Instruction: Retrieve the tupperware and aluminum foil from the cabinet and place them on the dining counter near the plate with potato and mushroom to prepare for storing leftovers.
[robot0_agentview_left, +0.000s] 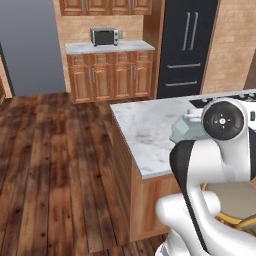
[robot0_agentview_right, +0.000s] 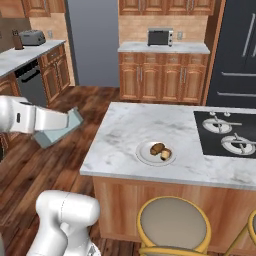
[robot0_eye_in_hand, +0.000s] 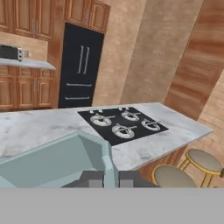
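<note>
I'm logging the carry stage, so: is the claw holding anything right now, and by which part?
Yes. The claw is shut on the tupperware, gripping one side wall at its rim. The tupperware hangs in the air beside the dining counter, not yet set down.

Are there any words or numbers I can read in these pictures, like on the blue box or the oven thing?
No text can be read in any view.
The tupperware in the pincer is plain, with no label.
The toaster oven has a side panel, but nothing on it is legible.
The cooktop shows burners only, no readable marks.
The black fridge bears no lettering.
The plate is plain white.
</note>
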